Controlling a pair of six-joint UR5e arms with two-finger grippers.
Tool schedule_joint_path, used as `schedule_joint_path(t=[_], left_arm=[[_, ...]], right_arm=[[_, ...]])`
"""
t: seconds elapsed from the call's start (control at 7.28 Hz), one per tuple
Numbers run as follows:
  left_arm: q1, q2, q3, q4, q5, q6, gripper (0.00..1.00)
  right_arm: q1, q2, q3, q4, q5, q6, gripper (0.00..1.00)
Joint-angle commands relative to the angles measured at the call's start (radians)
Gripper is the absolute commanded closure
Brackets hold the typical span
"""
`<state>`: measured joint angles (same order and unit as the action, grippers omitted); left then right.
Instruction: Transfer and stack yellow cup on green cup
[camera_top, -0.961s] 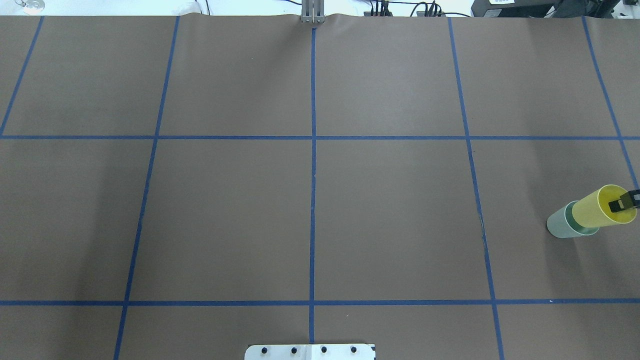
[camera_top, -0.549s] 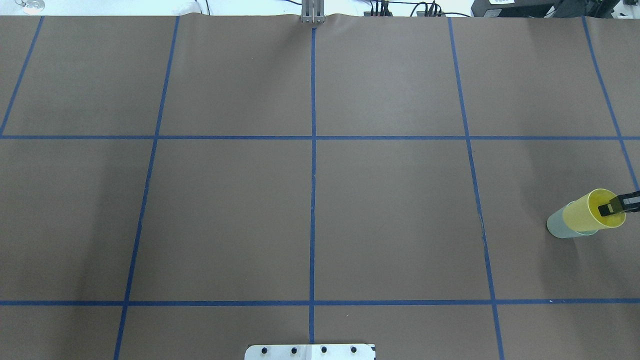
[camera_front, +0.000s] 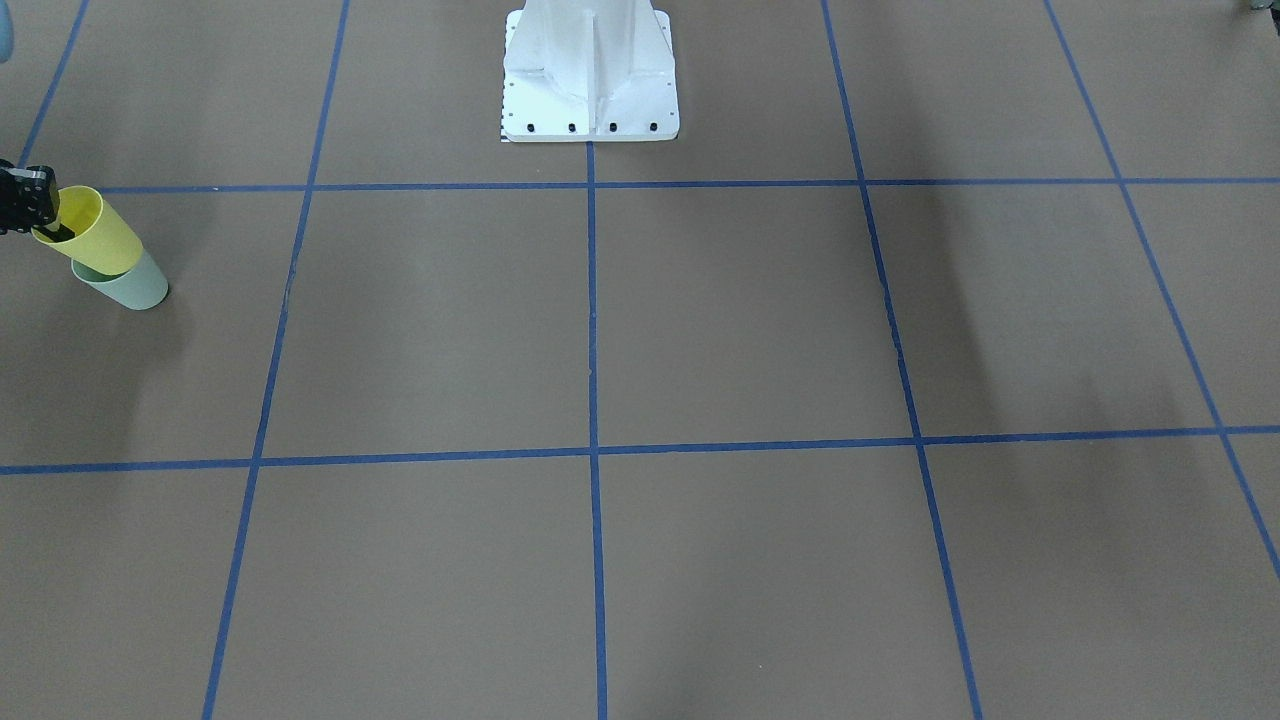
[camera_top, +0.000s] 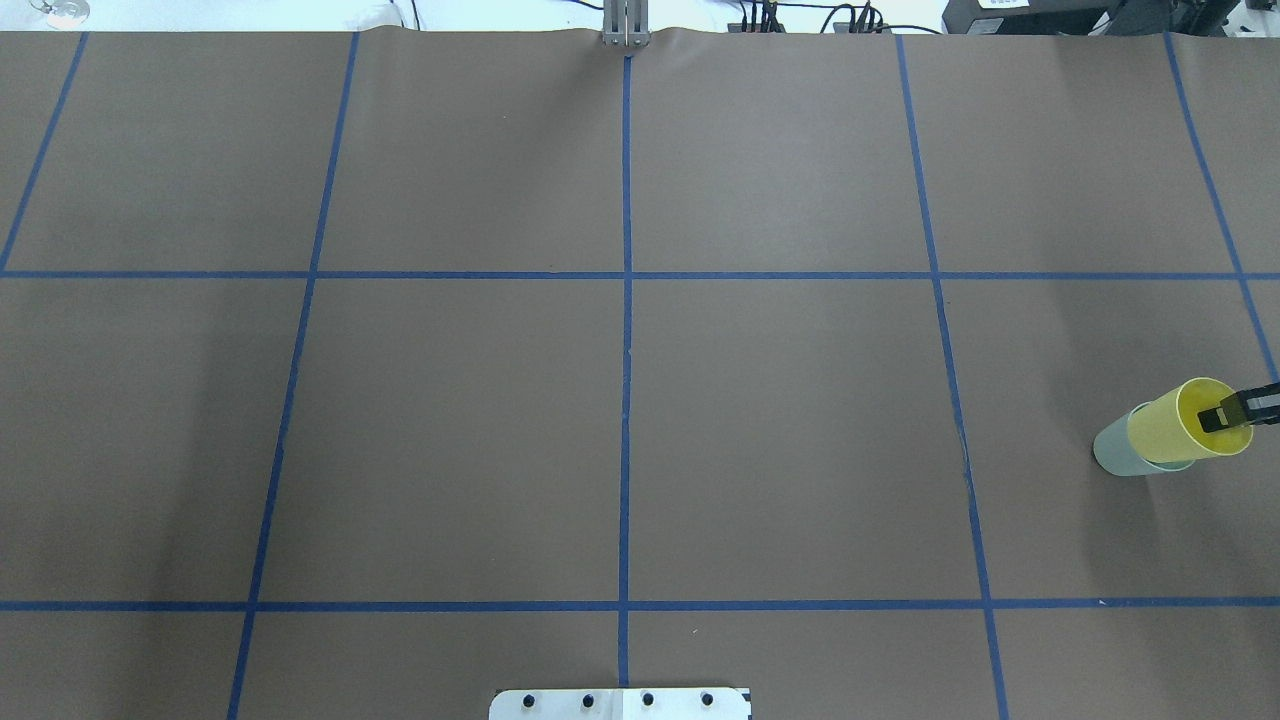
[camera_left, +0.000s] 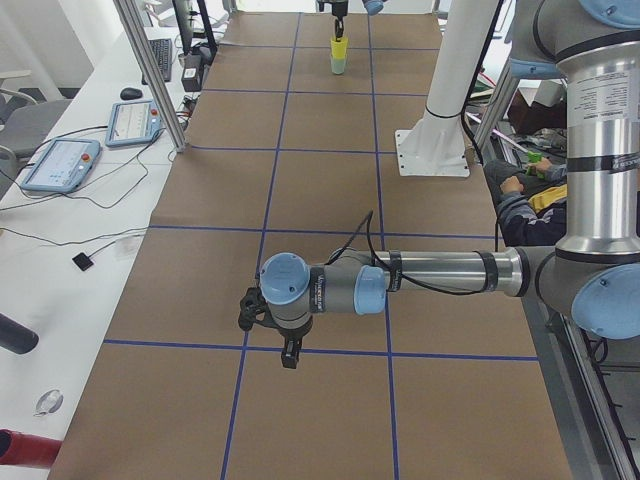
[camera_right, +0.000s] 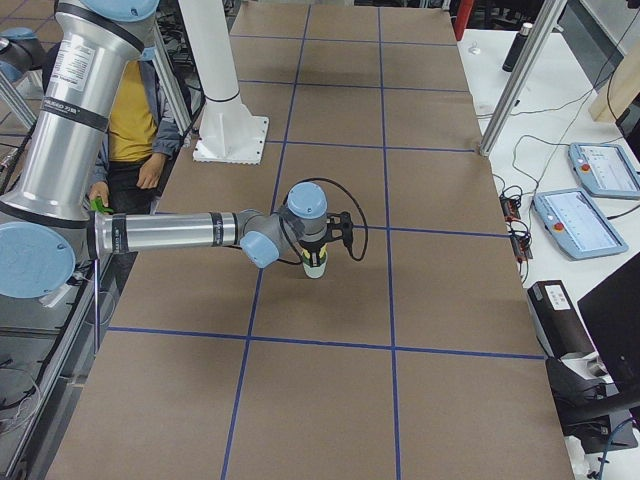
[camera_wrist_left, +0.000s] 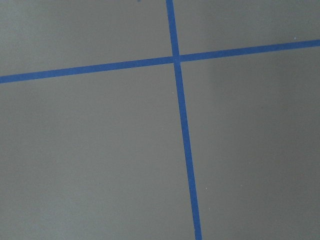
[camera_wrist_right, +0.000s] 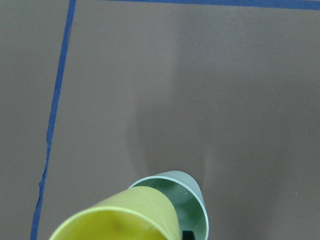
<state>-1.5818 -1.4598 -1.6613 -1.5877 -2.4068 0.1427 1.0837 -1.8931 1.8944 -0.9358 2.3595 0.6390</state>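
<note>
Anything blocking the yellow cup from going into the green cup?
Nothing visible. The yellow cup, gripped at its rim by the right pincer, has its base above the green cup's open mouth.

I am reading no text, brand, number or sign anywhere, since the fine print on my left arm's upright tube (camera_left: 600, 95), on my right arm's tube (camera_right: 68, 85) and on the tablet screens (camera_right: 585, 222) beside the table is showing too small and blurred.

Even diffuse overhead light, soft broad shadows across the table (camera_front: 700, 330), near yellow cup (camera_wrist_right: 120, 220) blurred.
</note>
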Motion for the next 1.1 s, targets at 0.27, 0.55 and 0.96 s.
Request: schedule_joint_path(t=[0.27,0.55,0.96], left_arm=[[0.000,-0.002,0.000,0.000,0.000,0.002,0.00],[0.000,-0.002,-0.002,-0.002,0.000,0.002,0.00],[0.000,-0.001,0.000,-0.002,0.000,0.002,0.00]], right_arm=[[0.002,-0.011,0.000,0.000,-0.003,-0.004,1.00],[0.001,-0.012,0.000,0.000,-0.037,-0.006,1.00],[-0.004,-0.008,0.000,0.000,-0.045,-0.006,0.72]])
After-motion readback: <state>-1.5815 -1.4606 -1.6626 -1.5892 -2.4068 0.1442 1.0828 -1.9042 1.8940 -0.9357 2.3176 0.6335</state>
